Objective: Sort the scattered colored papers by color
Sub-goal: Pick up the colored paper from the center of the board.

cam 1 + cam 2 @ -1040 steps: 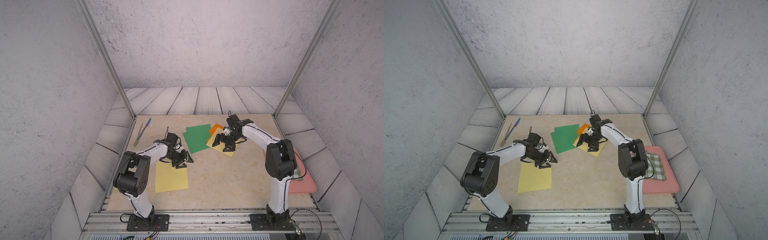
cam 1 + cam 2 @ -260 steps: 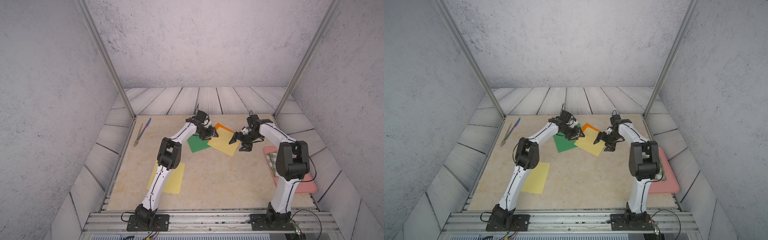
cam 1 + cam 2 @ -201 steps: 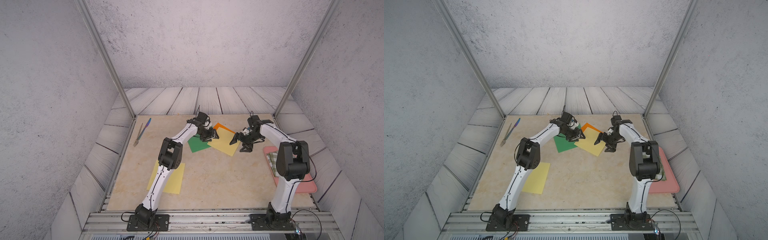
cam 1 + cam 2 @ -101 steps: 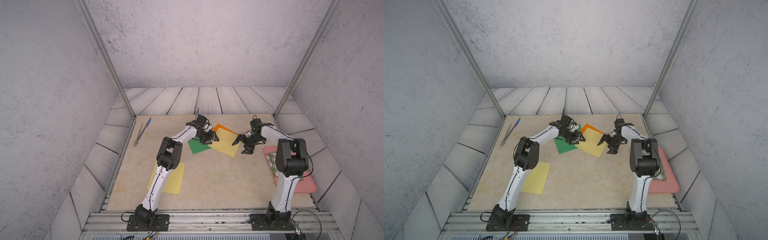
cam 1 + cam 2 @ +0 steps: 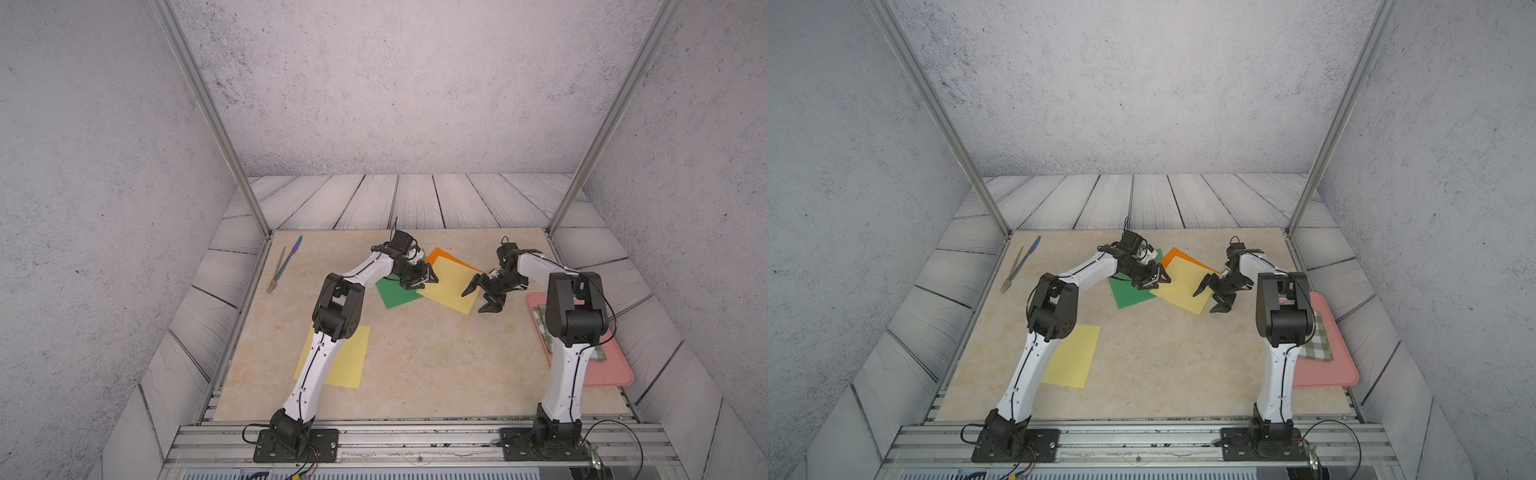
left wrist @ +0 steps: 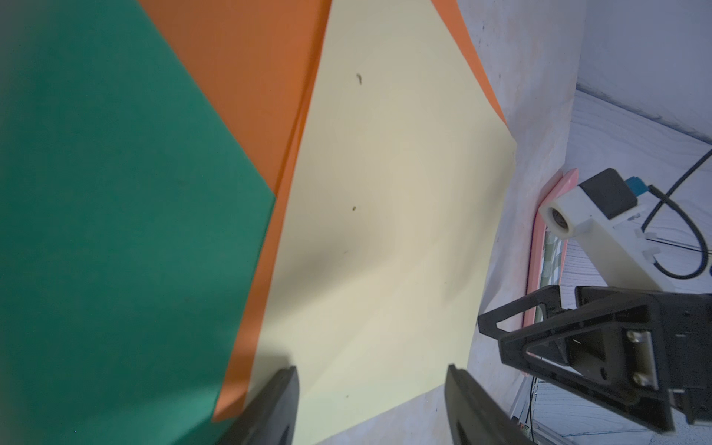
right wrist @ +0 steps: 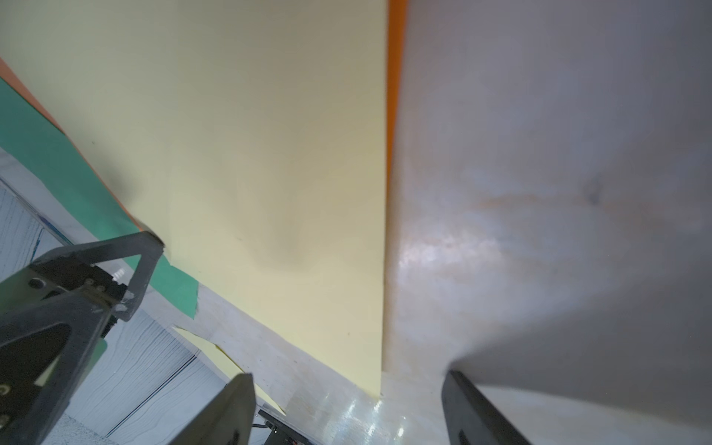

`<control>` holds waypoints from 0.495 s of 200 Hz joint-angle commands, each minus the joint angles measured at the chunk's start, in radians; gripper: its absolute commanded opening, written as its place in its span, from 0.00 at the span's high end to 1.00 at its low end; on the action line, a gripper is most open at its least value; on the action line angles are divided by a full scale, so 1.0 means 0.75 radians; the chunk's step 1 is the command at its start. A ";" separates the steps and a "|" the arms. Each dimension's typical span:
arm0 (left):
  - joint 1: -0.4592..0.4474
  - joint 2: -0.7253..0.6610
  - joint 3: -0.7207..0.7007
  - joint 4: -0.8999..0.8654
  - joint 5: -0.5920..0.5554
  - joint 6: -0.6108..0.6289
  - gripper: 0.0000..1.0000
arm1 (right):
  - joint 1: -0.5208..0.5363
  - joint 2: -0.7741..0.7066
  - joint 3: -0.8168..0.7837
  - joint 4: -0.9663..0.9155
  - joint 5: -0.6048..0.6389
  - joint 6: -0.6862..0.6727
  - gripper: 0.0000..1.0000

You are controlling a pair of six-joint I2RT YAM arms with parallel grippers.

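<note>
Far yellow paper overlapping orange paper, green paper, near bench's far edge, left claw spread above it, right claw spread alongside

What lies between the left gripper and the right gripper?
A pale yellow paper, lying flat over an orange paper, fills that stretch of table; both top views show it.

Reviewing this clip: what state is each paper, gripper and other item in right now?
orange paper: flat, mostly covered.
top yellow paper: flat, on the orange paper.
green paper: flat, overlapping the orange paper.
lone yellow paper: flat, apart from the others.
left gripper: open, empty, above the top yellow paper.
right gripper: open, empty, at the top yellow paper's edge.
checked cloth: folded, on the pink tray.
fork, knife: lying side by side.
</note>
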 commanded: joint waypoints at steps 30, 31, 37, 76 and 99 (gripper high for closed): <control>-0.013 0.020 -0.095 -0.115 -0.013 -0.016 0.34 | 0.011 0.189 0.047 0.008 0.062 -0.036 0.22; -0.013 0.020 -0.095 -0.115 -0.012 -0.016 0.34 | 0.011 0.190 0.049 0.009 0.062 -0.036 0.22; -0.013 0.019 -0.101 -0.114 -0.008 -0.020 0.34 | 0.012 0.198 0.057 0.009 0.059 -0.035 0.23; -0.013 0.019 -0.125 -0.107 0.001 -0.025 0.34 | 0.011 0.212 0.072 0.038 0.037 -0.032 0.27; -0.013 0.020 -0.130 -0.109 0.001 -0.024 0.34 | 0.012 0.194 0.054 0.092 0.015 -0.021 0.29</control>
